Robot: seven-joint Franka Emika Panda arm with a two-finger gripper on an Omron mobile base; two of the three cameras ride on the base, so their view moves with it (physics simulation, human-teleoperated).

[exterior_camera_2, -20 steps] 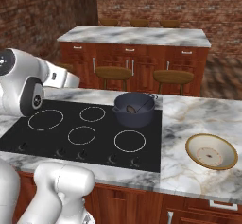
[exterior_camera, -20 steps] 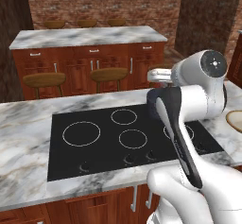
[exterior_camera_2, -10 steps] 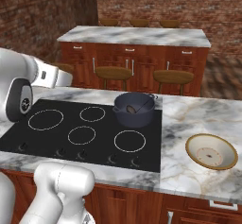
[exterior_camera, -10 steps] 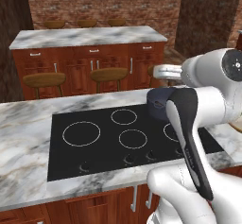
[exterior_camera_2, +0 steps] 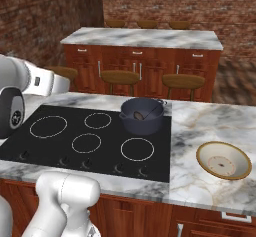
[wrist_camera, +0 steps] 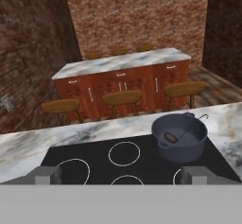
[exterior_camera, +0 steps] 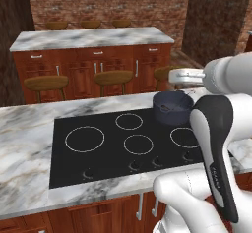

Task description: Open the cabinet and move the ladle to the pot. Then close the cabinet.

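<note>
The ladle (wrist_camera: 177, 134) lies inside the pot (wrist_camera: 179, 137), its bowl down on the pot's floor and its thin handle leaning up over the far right rim, as the hand view and the right base view (exterior_camera_2: 142, 114) both show. The dark blue-grey pot (exterior_camera_2: 142, 115) stands on the black cooktop (exterior_camera_2: 75, 136), over that cooktop's far right ring; in the left base view the pot (exterior_camera: 172, 107) sits at the same far right corner, partly behind the white arm (exterior_camera: 224, 124).

The gripper (wrist_camera: 121, 175) hangs above the near edge of the cooktop (wrist_camera: 94, 164), well apart from the pot. Its two grey fingertips (wrist_camera: 43, 175) stand far apart at the bottom of the hand view with nothing between them, so the pincer is wide and empty.

The cooktop (exterior_camera: 113, 146) is set into a marble counter (exterior_camera: 24, 148). To the right of the cooktop, on that counter, rests a shallow beige bowl (exterior_camera_2: 223, 160), well apart from the pot. Beyond the cooktop stands a marble-topped island (exterior_camera_2: 142, 37) with reddish-brown drawer fronts, and three round wooden stools (exterior_camera_2: 120, 76) stand between the island and the cooktop's counter. A brick wall (wrist_camera: 137, 15) rises behind the island.
</note>
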